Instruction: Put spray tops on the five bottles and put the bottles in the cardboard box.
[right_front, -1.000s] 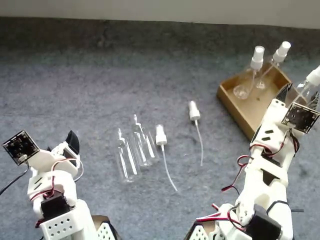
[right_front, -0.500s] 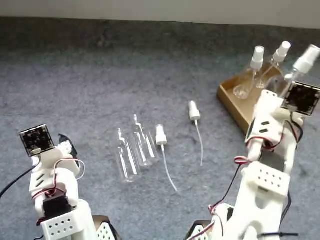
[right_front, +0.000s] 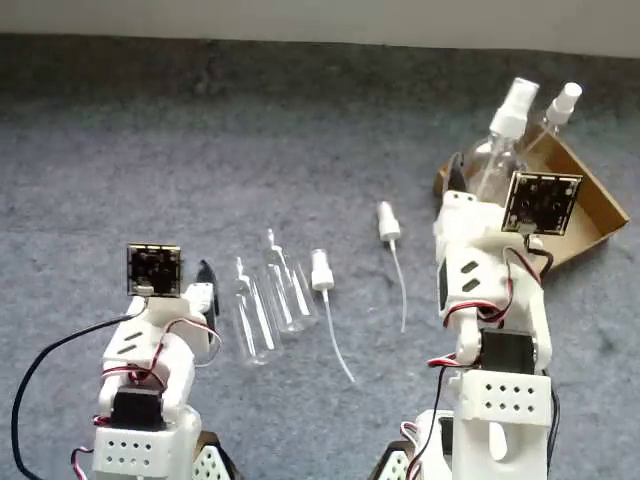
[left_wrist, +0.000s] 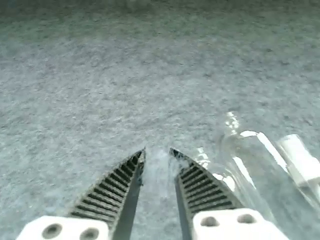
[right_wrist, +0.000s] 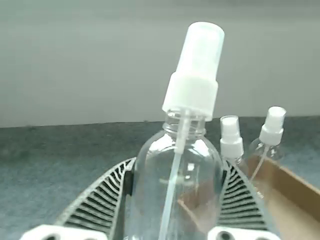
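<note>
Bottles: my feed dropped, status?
Left gripper nearly shut by two bare bottles. Right gripper shut on capped bottle at box edge. Two loose spray tops on table. Right arm partly blocking box.

L arm & R arm: white shells, black servos, red/black cables; dark ribbed fingers, screw-holed white bases.
</note>
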